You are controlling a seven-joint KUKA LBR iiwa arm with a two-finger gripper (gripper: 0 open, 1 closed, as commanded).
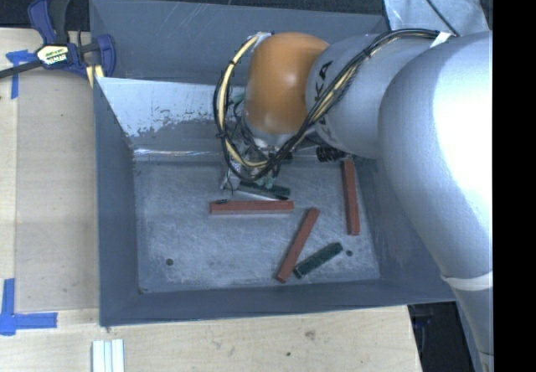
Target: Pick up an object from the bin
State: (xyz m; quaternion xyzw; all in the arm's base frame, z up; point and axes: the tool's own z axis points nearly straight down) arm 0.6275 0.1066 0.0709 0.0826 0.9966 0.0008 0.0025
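My gripper [248, 182] reaches down under the orange cover toward the middle of the bin floor, just above a flat reddish-brown bar [251, 207] that lies crosswise. A dark green piece [274, 189] sits right by the gripper's tip, touching or nearly touching the bar's upper edge. A second reddish-brown bar [297, 245] lies slanted to the lower right, with a dark green stick [319, 258] beside its lower end. A third reddish-brown bar [350, 196] lies nearly upright by the right wall.
The arm and its cables cover the bin's upper right part. The bin's left half shows bare floor with one small dark speck [170, 261].
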